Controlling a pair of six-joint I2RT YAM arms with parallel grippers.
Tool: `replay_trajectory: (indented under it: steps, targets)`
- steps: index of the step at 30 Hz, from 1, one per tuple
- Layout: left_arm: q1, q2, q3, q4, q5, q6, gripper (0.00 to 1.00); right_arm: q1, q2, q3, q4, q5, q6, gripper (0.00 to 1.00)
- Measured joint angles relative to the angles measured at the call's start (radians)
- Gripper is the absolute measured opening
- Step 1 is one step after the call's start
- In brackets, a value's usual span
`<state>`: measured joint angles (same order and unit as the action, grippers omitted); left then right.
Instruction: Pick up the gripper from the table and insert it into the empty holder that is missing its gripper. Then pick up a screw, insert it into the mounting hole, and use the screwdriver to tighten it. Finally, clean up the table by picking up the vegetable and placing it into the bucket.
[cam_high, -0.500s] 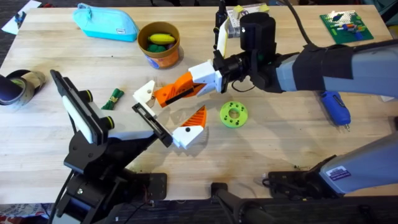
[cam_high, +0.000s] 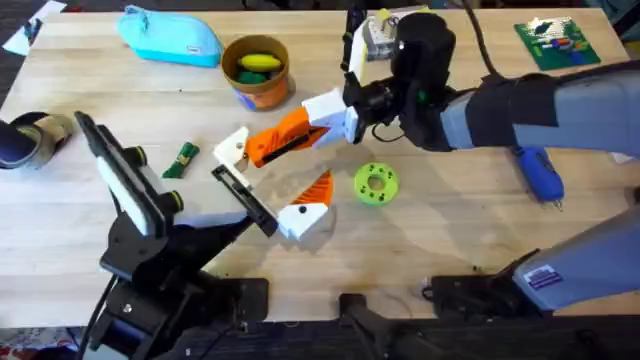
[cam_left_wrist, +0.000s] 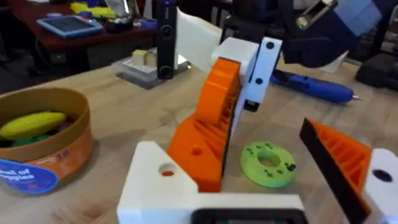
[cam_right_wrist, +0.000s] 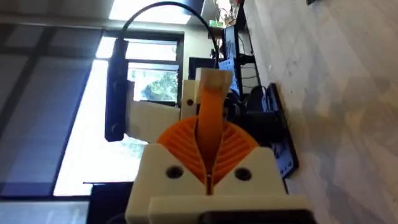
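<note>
The right gripper (cam_high: 250, 150) is hanging over the table (cam_high: 470, 230), its orange pads (cam_right_wrist: 208, 146) clenched together around a thin white-and-orange part. The left gripper (cam_high: 275, 190) is sitting under it with fingers spread wide, one white finger (cam_left_wrist: 163, 182) touching the right's orange pad. The screwdriver (cam_high: 541, 176) is lying way off to the right, the vegetable (cam_high: 181, 159) is lying left of the grippers, and the bucket (cam_high: 256, 70) is standing behind them with yellow food inside.

screwdriver (cam_high: 541, 177): 1 | vegetable (cam_high: 181, 159): 1 | bucket (cam_high: 257, 73): 1 | green disc (cam_high: 376, 184): 1 | blue pouch (cam_high: 171, 36): 1
</note>
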<state>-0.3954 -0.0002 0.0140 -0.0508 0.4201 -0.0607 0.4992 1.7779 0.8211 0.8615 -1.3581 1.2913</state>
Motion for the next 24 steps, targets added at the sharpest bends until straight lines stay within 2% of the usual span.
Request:
replay_trajectory:
  steps: [7,12,16,24]
  targets:
    - [0.000,0.000,-0.001,-0.017,0.069,-0.046,0.991,-0.003,-0.016,0.011,-0.264,0.001,-0.075,0.015]
    - [0.000,0.000,-0.001,-0.017,0.126,-0.055,0.991,0.000,-0.020,0.012,-0.286,-0.004,-0.116,0.015]
    - [0.000,0.000,-0.001,-0.017,0.155,-0.060,0.991,0.037,-0.020,0.012,-0.277,0.005,-0.126,0.016]
    - [0.009,0.000,-0.001,-0.017,0.135,-0.057,0.991,0.060,-0.020,0.027,-0.256,0.058,-0.137,0.014]
